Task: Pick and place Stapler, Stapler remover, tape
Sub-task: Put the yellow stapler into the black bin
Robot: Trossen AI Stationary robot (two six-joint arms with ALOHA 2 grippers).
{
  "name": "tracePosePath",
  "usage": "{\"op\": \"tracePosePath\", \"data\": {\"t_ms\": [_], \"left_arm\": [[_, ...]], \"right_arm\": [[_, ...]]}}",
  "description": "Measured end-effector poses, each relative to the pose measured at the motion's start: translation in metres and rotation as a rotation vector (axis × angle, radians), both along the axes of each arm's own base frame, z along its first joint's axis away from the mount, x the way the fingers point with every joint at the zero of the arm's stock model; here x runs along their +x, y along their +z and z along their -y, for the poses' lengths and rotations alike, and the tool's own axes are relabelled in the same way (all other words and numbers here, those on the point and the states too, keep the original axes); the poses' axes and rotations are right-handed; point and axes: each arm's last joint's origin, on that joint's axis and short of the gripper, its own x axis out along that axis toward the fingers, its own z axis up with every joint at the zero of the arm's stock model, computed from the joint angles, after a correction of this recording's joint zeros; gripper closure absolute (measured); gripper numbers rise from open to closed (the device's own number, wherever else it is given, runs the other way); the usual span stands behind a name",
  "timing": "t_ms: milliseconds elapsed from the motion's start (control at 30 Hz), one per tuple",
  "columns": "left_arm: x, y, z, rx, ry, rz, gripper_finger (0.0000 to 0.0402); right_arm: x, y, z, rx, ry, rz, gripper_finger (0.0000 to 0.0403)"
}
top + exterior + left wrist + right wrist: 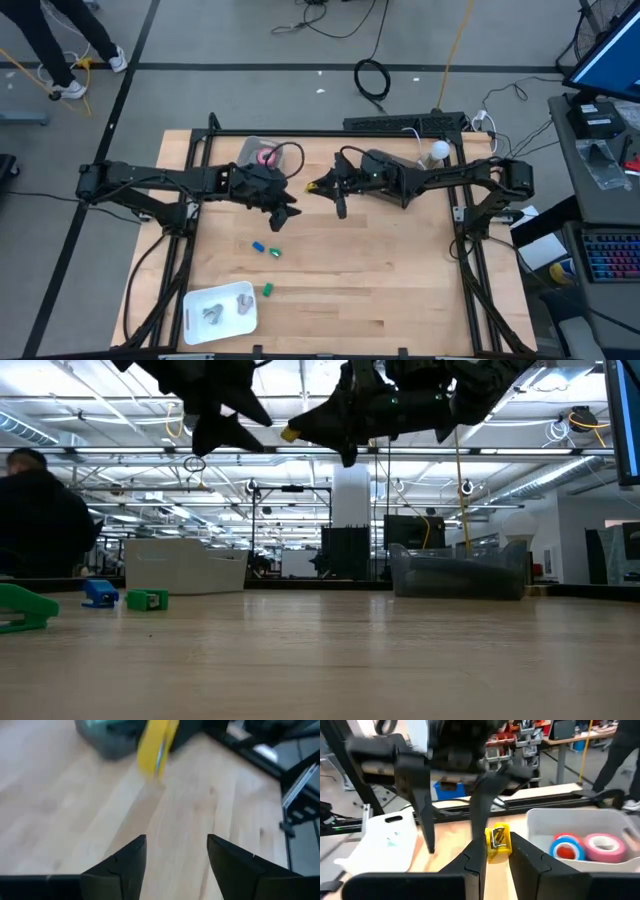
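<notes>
My right gripper (322,187) (496,844) hangs over the middle of the table's far half, shut on a small yellow piece with a metal middle (155,747), seemingly the stapler remover. My left gripper (287,214) (175,847) is open just to its left and nearer, touching nothing; bare wood lies below it. Both are well above the table in the low view (340,425). Tape rolls, a blue one (565,846) and a pink one (605,845), lie in a clear bin (250,150) behind the left gripper. I cannot pick out a stapler. My right gripper pinches the yellow piece (499,832) between its two fingers (520,855), near their free ends. The fingers come about level from the table's right side. The piece is lifted clear of the table and juts out past the fingertips (290,433).
A white tray (195,300) with grey metal pieces sits at the near left. Small blue (258,246) and green (275,252) bits, and another green one (267,290), lie on the wood between the grippers and the tray. Bare wood fills the right half of the table, but for a grey bin at the far side.
</notes>
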Motion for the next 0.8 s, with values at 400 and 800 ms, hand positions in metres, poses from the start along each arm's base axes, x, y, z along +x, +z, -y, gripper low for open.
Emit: {"op": "tracePosePath", "data": {"t_ms": [400,800], "left_arm": [[-0.011,-0.013,-0.001,0.04,0.066,-0.174,0.0185],[-0.011,-0.012,-0.003,0.132,0.084,-0.183,0.0185]], "right_arm": [[-0.063,0.014,0.016,-0.138,-0.239,-0.456,0.0348],[-0.13,0.007,0.03,-0.203,-0.498,-0.973,0.0348]]}}
